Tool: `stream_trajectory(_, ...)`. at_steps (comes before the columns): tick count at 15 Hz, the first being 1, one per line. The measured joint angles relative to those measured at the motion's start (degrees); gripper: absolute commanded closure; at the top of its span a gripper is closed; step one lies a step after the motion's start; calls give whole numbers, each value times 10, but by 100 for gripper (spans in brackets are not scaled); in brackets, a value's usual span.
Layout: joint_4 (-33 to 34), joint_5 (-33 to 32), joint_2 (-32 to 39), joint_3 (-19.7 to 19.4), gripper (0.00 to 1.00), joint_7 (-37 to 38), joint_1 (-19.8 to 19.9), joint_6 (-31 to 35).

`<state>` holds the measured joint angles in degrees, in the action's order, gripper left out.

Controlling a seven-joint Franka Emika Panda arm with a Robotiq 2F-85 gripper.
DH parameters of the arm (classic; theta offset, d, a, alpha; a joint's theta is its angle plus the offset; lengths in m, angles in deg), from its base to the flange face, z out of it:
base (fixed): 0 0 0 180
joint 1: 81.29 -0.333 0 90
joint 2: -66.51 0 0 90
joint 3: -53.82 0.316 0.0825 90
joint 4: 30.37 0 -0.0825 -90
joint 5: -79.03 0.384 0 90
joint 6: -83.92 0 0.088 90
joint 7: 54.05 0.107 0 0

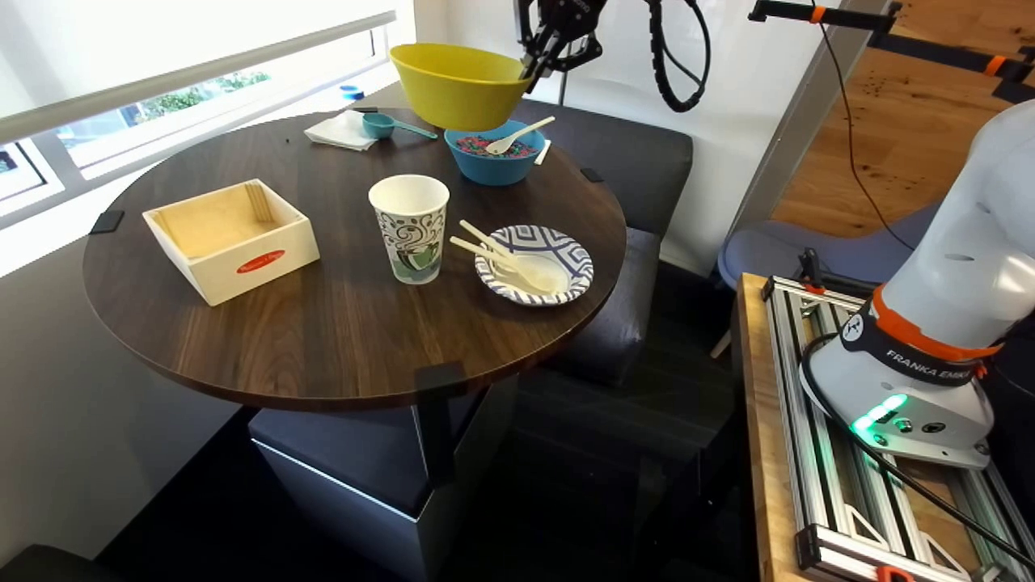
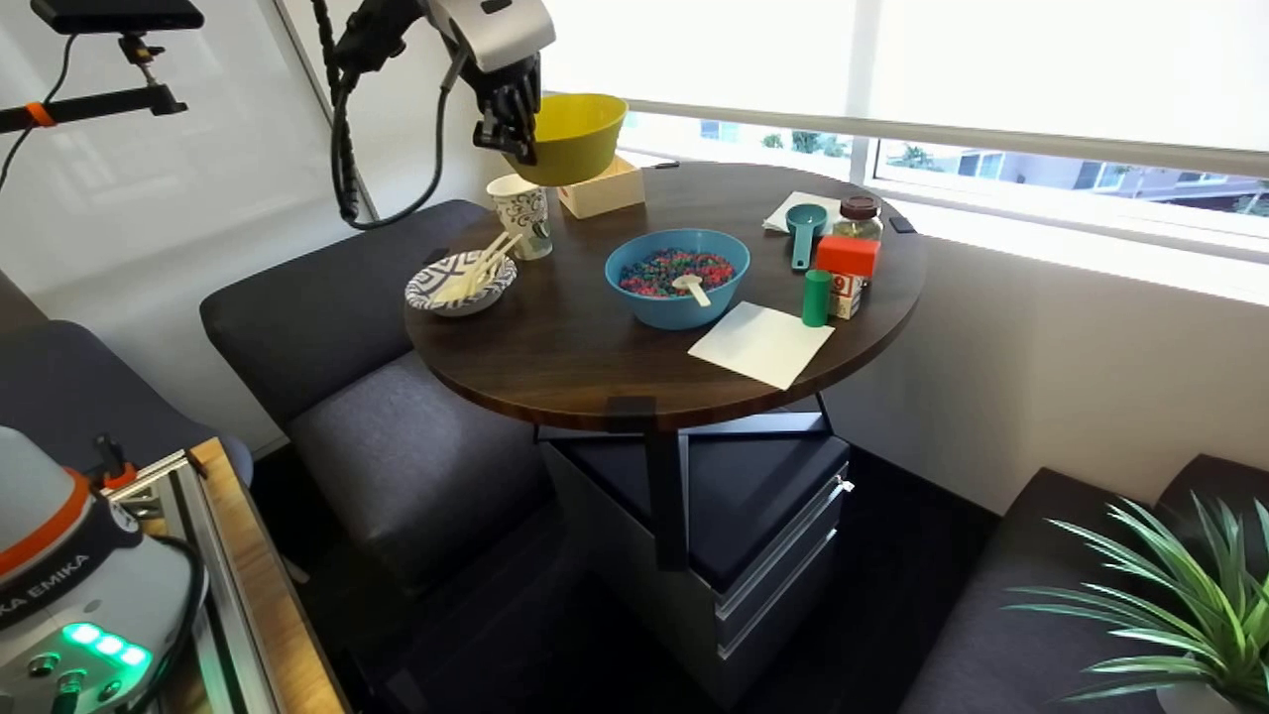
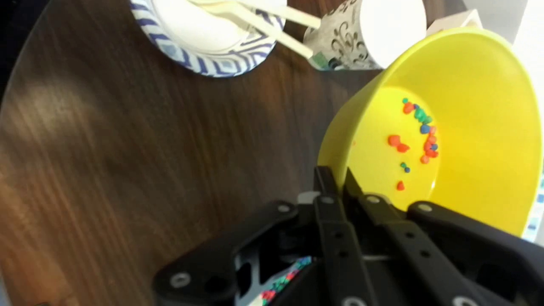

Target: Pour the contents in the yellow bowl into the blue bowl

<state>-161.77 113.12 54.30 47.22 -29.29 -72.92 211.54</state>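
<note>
My gripper (image 3: 333,180) is shut on the near rim of the yellow bowl (image 3: 480,140), one finger inside and one outside. The yellow bowl is held in the air above the table, slightly tilted, in both exterior views (image 1: 457,93) (image 2: 580,144). Several red, green and blue bits lie on its floor. The blue bowl (image 2: 679,309) stands upright on the table, filled with many similar coloured bits and a white spoon (image 2: 691,289). It also shows partly behind the yellow bowl in an exterior view (image 1: 495,170). In the wrist view the gripper hides almost all of it.
A paper cup (image 1: 411,234), a patterned plate (image 1: 578,279) with utensils and a wooden box (image 1: 259,267) stand on the round table (image 1: 348,347). A teal scoop (image 2: 805,223), napkin (image 2: 761,344), jar (image 2: 859,220), red-topped box (image 2: 846,260) and green cylinder (image 2: 816,297) are near the blue bowl.
</note>
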Motion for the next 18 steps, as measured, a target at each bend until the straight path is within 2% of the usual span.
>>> stream_trajectory(4, -63, -135, -100, 15, 99, 116, 43, 30)
stream_trajectory(8, -71, -283, -155, 80, 99, 263, 82, 29)
stream_trajectory(11, -60, -383, -157, 126, 99, 361, 101, 0)
stream_trajectory(13, -45, -433, -145, 139, 99, 409, 107, -47)
stream_trajectory(16, -13, -467, -113, 137, 94, 442, 104, -123)
stream_trajectory(18, 5, -467, -93, 132, 94, 442, 100, -138)
